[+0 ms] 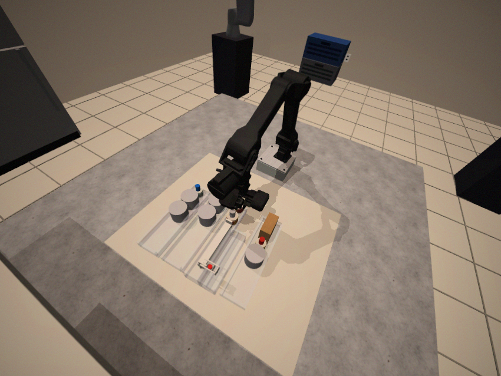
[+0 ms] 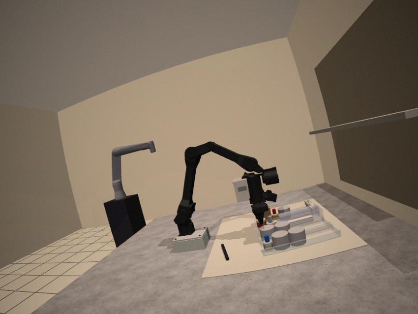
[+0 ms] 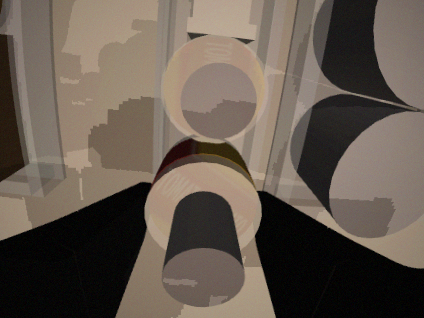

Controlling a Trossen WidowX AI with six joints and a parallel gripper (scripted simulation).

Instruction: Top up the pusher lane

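My gripper (image 1: 239,205) (image 2: 259,219) (image 3: 203,197) is shut on the loose jar (image 3: 202,255), a cream jar with a grey lid and a dark red band. It holds the jar upright at the near mouth of the clear sprung lane (image 1: 221,247). The matching jar (image 1: 231,218) (image 2: 270,219) (image 3: 216,94) stands in the lane just beyond it, the two touching or nearly so. A white pusher plate (image 3: 220,3) sits right behind that jar. The slider with a red mark (image 1: 208,266) is at the lane's far end. In the top and exterior views the arm hides most of the held jar.
Large grey cylinders (image 1: 178,210) (image 1: 206,214) (image 3: 363,174) stand in the lanes to one side, with a blue-capped jar (image 1: 197,187). On the other side are a brown box (image 1: 269,226), a red-capped jar (image 1: 261,241) and a grey cylinder (image 1: 255,254). A black pen (image 2: 224,251) lies on the mat.
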